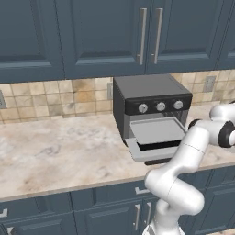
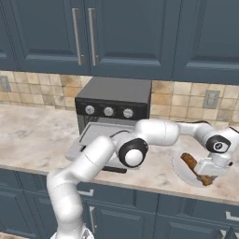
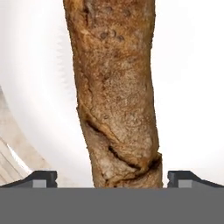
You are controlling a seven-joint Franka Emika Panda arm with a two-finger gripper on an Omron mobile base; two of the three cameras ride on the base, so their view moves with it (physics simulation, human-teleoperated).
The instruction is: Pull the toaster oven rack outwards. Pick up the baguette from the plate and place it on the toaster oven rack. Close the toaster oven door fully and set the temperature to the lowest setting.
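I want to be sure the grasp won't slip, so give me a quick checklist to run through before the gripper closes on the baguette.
1. Jaws open: ok. The gripper has its fingertips spread apart.
2. Baguette between the fingertips: ok, its near end sits in the gap in the hand view.
3. Baguette lying on the plate: ok.
4. Fingertips low enough to pinch the loaf: cannot tell.
5. Toaster oven rack pulled out: ok, it sticks out above the open toaster oven door.
6. Rack free to receive the loaf: ok, nothing lies on it.
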